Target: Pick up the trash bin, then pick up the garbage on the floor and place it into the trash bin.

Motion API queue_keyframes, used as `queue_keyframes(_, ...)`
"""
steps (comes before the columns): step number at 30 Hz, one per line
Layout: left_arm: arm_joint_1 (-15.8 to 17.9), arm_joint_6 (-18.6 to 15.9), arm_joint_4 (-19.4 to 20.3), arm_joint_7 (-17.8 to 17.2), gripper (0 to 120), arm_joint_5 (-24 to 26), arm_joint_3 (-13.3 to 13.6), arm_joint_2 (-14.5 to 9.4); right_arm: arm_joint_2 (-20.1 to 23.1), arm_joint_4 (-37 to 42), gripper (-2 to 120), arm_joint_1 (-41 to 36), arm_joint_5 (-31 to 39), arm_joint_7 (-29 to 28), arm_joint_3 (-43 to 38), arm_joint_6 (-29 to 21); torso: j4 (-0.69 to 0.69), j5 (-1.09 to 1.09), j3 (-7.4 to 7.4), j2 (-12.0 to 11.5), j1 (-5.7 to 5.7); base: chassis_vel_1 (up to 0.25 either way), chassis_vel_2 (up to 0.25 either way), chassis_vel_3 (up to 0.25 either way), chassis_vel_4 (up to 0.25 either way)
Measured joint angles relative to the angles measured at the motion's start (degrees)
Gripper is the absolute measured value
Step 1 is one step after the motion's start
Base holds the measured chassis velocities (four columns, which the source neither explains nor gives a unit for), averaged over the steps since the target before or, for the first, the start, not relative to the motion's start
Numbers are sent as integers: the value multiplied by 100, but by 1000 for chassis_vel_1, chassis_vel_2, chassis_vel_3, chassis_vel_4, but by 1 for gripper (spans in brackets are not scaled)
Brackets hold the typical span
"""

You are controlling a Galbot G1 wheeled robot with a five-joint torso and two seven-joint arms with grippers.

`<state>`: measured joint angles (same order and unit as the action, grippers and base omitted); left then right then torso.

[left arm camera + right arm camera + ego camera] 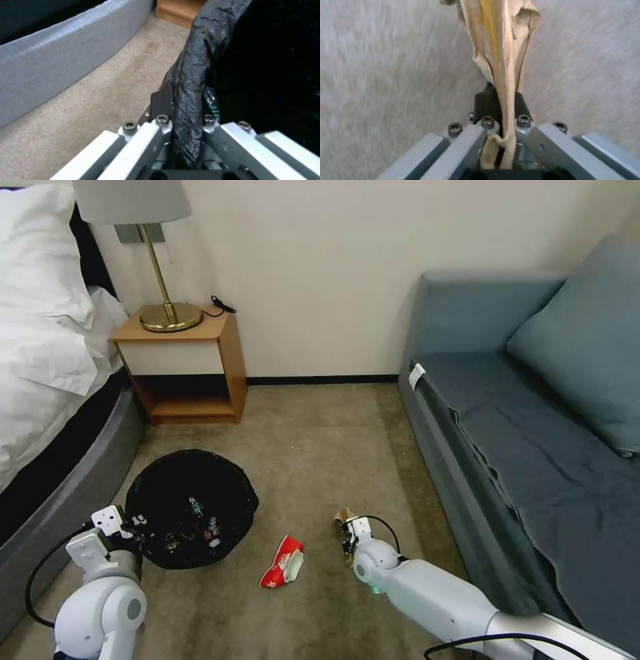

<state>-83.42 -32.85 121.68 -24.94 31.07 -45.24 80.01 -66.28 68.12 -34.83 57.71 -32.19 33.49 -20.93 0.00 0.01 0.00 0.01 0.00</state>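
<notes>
A two-armed robot works a carpeted bedroom floor between a bed [47,380] and a grey sofa [533,447]. Its left gripper [130,530] is clamped tight on the near-left rim of the bin [190,507], the black liner pinched between the two fingers [160,100], one inside the rim and one outside. The bin sits close to the bed's padded base, below a wooden nightstand [187,360] carrying a brass lamp [163,280], and some litter lies at its bottom.

The right gripper [348,543] is closed on a tan peel-like scrap [500,50], which runs up between the black finger pads [483,102] and fans out beyond them; in the head view the scrap's tip [343,515] pokes out past the gripper, low over the carpet near the sofa's front edge. Whether the scrap touches the carpet cannot be told.

A crumpled red-and-white wrapper [283,561] lies on the carpet between the bin and the right gripper, apart from both.
</notes>
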Motion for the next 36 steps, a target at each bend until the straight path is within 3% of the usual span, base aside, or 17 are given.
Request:
queue_keyframes(3,-8,2,-10,1,2,7,16,-23,500,964,0,110,112,-120,-217,1,-2,-1,0,0,0,0,0,0,0)
queue_keyframes(4,-8,2,-10,1,2,7,16,-23,500,964,0,110,112,-120,-217,1,-2,-1,0,0,0,0,0,0,0)
queue_keyframes(7,-16,3,-19,2,2,19,62,-34,722,2237,0,378,644,-232,-444,0,-3,-1,0,0,0,0,0,0,0)
queue_keyframes(12,-16,3,-19,2,2,22,121,-24,527,3338,0,805,1386,-378,-403,32,0,-4,0,0,0,0,0,0,0)
queue_keyframes(14,-15,3,-18,1,2,23,157,-13,99,3730,0,1133,1654,-519,-115,174,2,-3,0,0,0,0,0,0,0)
queue_keyframes(16,-15,3,-16,-2,2,21,165,-11,-26,3779,0,1201,1680,-548,-22,206,1,-4,0,0,0,0,0,0,0)
queue_keyframes(20,3,-13,3,-7,2,17,226,16,-850,3726,0,1446,1707,-852,725,369,2,-2,0,0,0,0,0,0,0)
queue_keyframes(27,8,-22,41,-20,2,16,242,37,-1148,3216,0,1459,1448,-960,1305,437,0,-3,0,0,0,0,0,0,0)
queue_keyframes(36,4,-27,66,-26,2,8,228,71,-1307,2928,32,1346,1203,-964,1530,537,0,-2,0,-1,0,0,0,0,0)
